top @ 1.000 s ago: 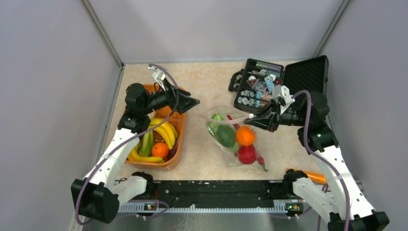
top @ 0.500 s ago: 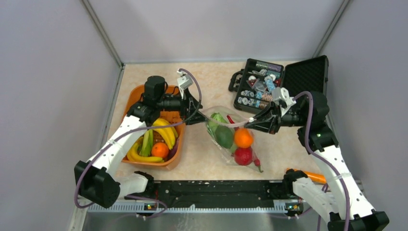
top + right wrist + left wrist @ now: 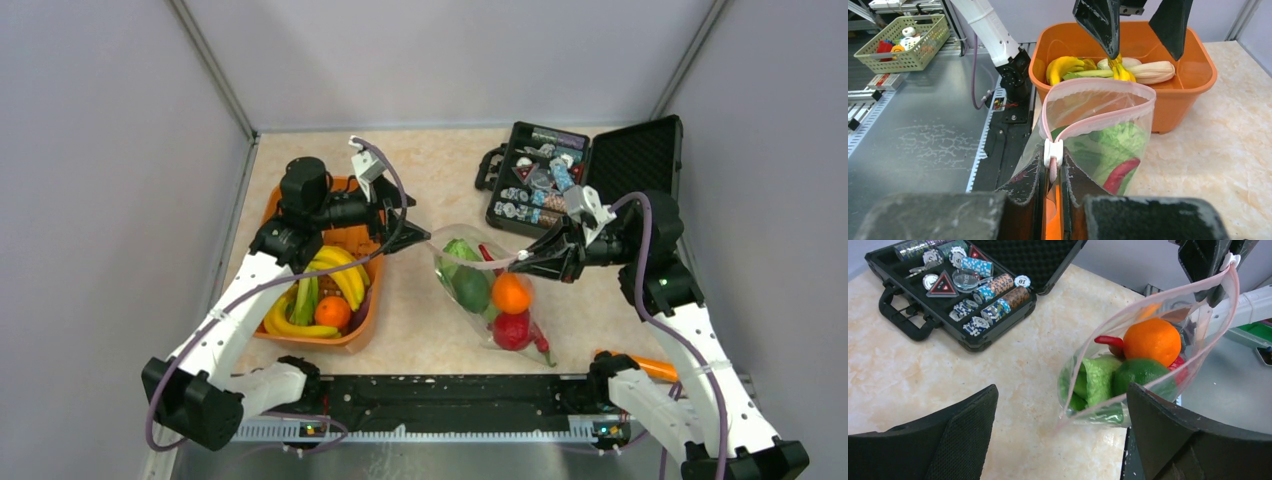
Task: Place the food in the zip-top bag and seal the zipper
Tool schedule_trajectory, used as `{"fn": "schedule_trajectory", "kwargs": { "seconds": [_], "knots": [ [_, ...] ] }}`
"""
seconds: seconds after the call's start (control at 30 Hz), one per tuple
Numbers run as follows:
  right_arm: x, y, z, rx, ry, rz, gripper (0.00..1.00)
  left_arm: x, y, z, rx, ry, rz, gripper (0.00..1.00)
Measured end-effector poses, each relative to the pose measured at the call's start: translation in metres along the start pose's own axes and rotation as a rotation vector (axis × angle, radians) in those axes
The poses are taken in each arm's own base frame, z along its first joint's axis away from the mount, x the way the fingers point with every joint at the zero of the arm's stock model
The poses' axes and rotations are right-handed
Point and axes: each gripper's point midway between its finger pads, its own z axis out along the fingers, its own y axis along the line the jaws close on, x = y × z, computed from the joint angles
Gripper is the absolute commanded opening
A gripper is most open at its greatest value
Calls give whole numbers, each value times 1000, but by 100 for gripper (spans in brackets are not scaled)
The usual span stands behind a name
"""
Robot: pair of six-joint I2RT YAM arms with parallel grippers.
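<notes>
The bag (image 3: 478, 318) hangs above the table from the right gripper. Its mouth opens toward the left gripper (image 3: 412, 225), whose jaws gape wide, holding nothing. The right gripper (image 3: 517, 263) is clamped on the zipper (image 3: 1108, 117). The bag holds orange, green and red food (image 3: 511, 294); the tub (image 3: 345, 340) on the left holds bananas (image 3: 340, 275).

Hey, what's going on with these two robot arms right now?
The right gripper is shut on the mouth edge of the zip-top bag, holding it open. An orange, green pieces and red pieces are inside. The left gripper hangs open and empty between the orange tub and the bag. Bananas and another orange lie in the tub; the zipper is unsealed.
</notes>
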Motion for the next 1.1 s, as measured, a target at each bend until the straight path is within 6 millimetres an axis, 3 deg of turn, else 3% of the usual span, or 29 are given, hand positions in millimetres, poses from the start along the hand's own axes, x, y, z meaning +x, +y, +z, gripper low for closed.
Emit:
{"fn": "schedule_trajectory", "kwargs": {
  "seconds": [0.17, 0.27, 0.43, 0.5, 0.6, 0.77, 0.93, 1.03, 1.1],
  "knots": [
    [0, 2, 0, -9, 1, -2, 0, 0, 5, 5, -10, 14, -5, 88],
    [0, 2, 0, -11, 1, -2, 0, 11, 9, 15, -14, 65, -14, 87],
    [0, 3, 0, -14, 0, -3, 0, 37, -1, 31, 23, 175, -14, 83],
    [0, 3, 0, -13, 0, -5, 0, 45, -5, 31, 36, 206, -12, 85],
    [-1, 4, -1, -13, -1, -8, 0, 50, -6, 29, 37, 225, -13, 78],
    [0, 5, -1, -13, 0, -7, 0, 45, -9, 24, 31, 214, 16, 56],
    [0, 3, -1, -5, 0, -6, 0, 56, -10, 20, 34, 264, 12, 60],
    [0, 1, -1, 13, 0, -8, 0, 66, -11, 18, 50, 297, -11, 48],
    [-1, -2, -1, 30, -1, -11, 0, 69, -13, 18, 60, 309, -22, 26]
  ]
}}
